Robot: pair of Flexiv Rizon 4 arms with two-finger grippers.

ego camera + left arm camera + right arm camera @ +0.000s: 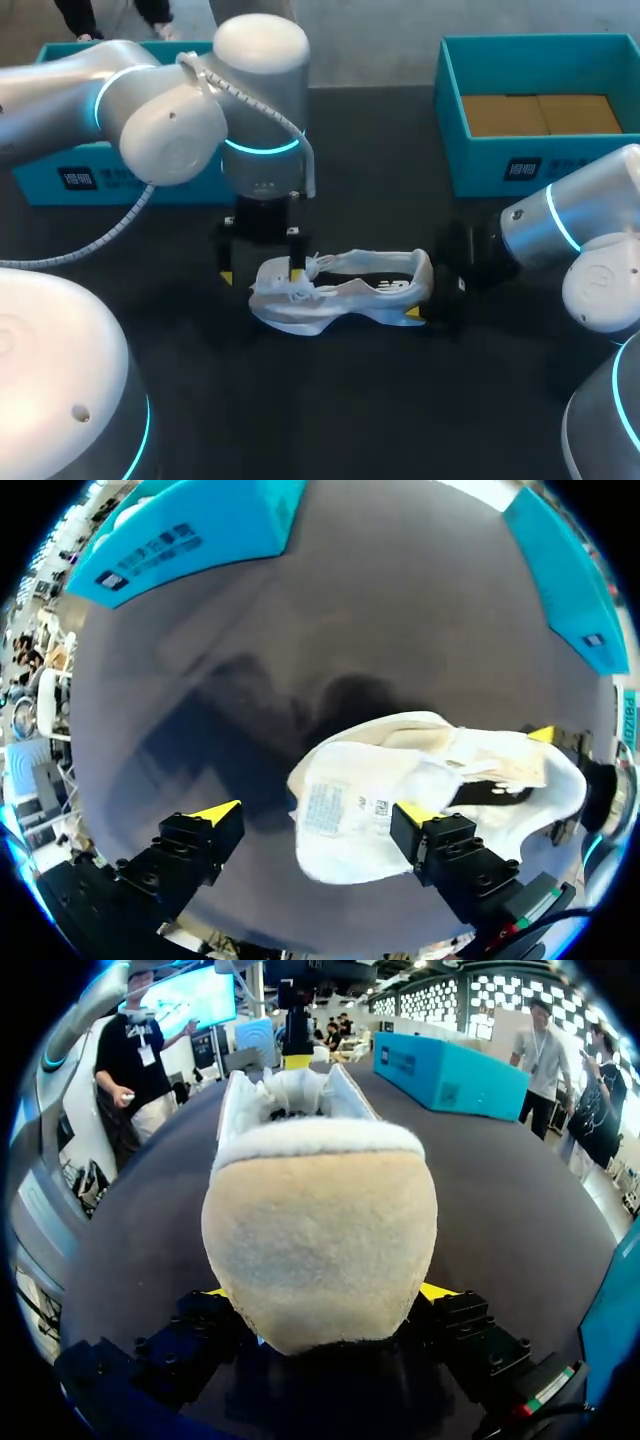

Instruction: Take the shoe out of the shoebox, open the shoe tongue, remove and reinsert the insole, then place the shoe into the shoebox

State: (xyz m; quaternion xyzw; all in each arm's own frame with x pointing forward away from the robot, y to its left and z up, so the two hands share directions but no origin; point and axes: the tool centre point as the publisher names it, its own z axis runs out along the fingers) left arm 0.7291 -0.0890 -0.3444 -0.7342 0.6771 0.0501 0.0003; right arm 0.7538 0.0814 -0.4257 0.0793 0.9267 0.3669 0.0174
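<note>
A white shoe (340,290) stands upright on the dark table, toe toward my left arm. My left gripper (262,272) hangs over the toe end, open wide. In the left wrist view the white tongue (345,805) with its label lies against one finger of the left gripper (317,813), while the other finger stands over bare table. My right gripper (425,298) is at the heel. In the right wrist view the beige heel of the shoe (320,1230) fills the gap of the right gripper (326,1295), pressed by both fingers.
An open teal shoebox (452,120) with brown cardboard inside stands at the back right. A second teal box (60,175) sits at the back left, behind my left arm. Dark table surface lies in front of the shoe.
</note>
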